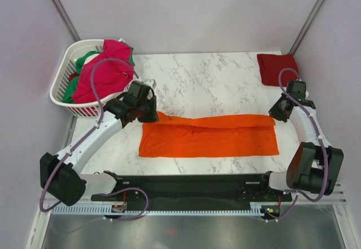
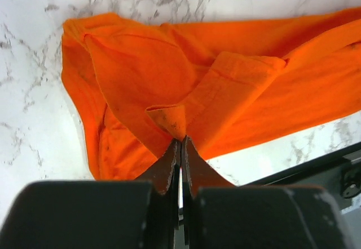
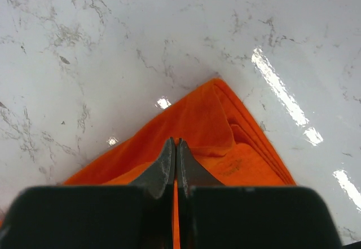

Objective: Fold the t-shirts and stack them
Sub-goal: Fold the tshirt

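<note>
And here is the bright orange short-sleeved cloth t-shirt point(image 1: 208, 138), stretched into a long, flat band across the near half of the white marble-patterned table point(image 1: 208, 85), with one arm at each end.

The left gripper point(image 1: 152, 112) sits at the band's far-left corner. From the left wrist, its fingers point(image 2: 169, 164) are pressed tight together with a peak of orange cloth point(image 2: 225, 91) nipped between the tips. The fabric rises from the table into that pinch, and a folded sleeve lies just beyond it.

Over to the right gripper point(image 1: 275, 116), down at the far-right corner. The right wrist view shows its fingers point(image 3: 166, 164) closed too, with a sliver of orange caught between them. The layered corner of the shirt point(image 3: 214, 125) comes to a point on the marble just ahead.

At the far-right corner of the table, well apart from the action, a dark red cloth t-shirt point(image 1: 277, 69) lies folded into a neat square. At the far left, a white slatted plastic basket point(image 1: 84, 110) holds a heaped magenta-pink t-shirt point(image 1: 104, 71), with a green t-shirt point(image 1: 84, 59) bunched beneath and beside it.
</note>
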`<state>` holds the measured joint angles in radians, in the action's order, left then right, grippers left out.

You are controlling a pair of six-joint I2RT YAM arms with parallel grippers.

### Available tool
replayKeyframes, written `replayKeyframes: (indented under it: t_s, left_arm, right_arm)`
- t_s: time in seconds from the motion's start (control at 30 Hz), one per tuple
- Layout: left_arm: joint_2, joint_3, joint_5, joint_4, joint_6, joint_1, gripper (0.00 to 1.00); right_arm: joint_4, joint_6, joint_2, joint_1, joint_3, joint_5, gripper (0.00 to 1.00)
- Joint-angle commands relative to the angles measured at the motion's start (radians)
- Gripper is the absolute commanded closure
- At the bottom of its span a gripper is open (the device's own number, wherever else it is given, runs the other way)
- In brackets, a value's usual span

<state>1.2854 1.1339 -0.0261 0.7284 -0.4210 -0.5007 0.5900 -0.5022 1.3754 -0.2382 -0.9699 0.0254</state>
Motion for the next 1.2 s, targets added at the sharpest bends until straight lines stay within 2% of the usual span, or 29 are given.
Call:
replayKeyframes:
  t_s: [0.0,0.33,0.37,0.4,0.5,0.53,0.57,0.6,0.67,0.7,0.8,0.97,1.07,1.17]
  left_arm:
    - [-0.054,-0.078,0.05,0.04,-0.03,-0.031,0.98]
    - [-0.087,-0.184,0.087,0.043,-0.073,-0.079,0.98]
    - [-0.086,-0.194,0.092,0.045,-0.073,-0.079,0.98]
    - [-0.078,-0.197,0.094,0.045,-0.073,-0.081,0.98]
    - [-0.066,-0.212,0.095,0.052,-0.073,-0.081,0.97]
    - [-0.061,-0.217,0.101,0.054,-0.073,-0.082,0.94]
    - [-0.055,-0.221,0.106,0.055,-0.071,-0.082,0.83]
    - [-0.049,-0.221,0.109,0.055,-0.071,-0.082,0.73]
    - [-0.029,-0.215,0.103,0.054,-0.068,-0.084,0.62]
    - [-0.024,-0.214,0.098,0.054,-0.067,-0.087,0.43]
    - [-0.038,-0.204,0.098,0.054,-0.067,-0.107,0.22]
    - [-0.044,-0.2,0.158,0.054,-0.085,-0.108,0.21]
    - [-0.025,-0.209,0.189,0.052,-0.114,-0.108,0.23]
    - [0.032,-0.218,0.219,0.048,-0.145,-0.108,0.25]
  right_arm:
    - [0.011,-0.019,-0.071,-0.013,0.02,0.038,1.0]
    - [0.019,-0.035,-0.14,-0.027,0.131,0.034,0.99]
    - [0.013,-0.038,-0.145,-0.029,0.158,0.033,0.97]
    - [0.01,-0.036,-0.151,-0.036,0.169,0.031,0.91]
    - [0.008,-0.044,-0.165,-0.064,0.217,0.03,0.87]
    - [0.001,-0.048,-0.171,-0.075,0.243,0.024,0.81]
    - [-0.007,-0.056,-0.182,-0.09,0.253,0.021,0.61]
    - [-0.013,-0.062,-0.185,-0.096,0.258,0.016,0.28]
    - [-0.016,-0.073,-0.185,-0.095,0.238,0.021,0.03]
    - [-0.016,-0.084,-0.19,-0.096,0.225,0.018,0.02]
    - [-0.004,-0.087,-0.219,-0.095,0.149,0.025,0.02]
    - [-0.016,-0.068,-0.269,-0.092,0.1,-0.024,0.02]
    - [-0.065,-0.067,-0.295,-0.075,0.143,-0.149,0.02]
    - [-0.107,-0.076,-0.273,0.058,0.189,-0.216,0.04]
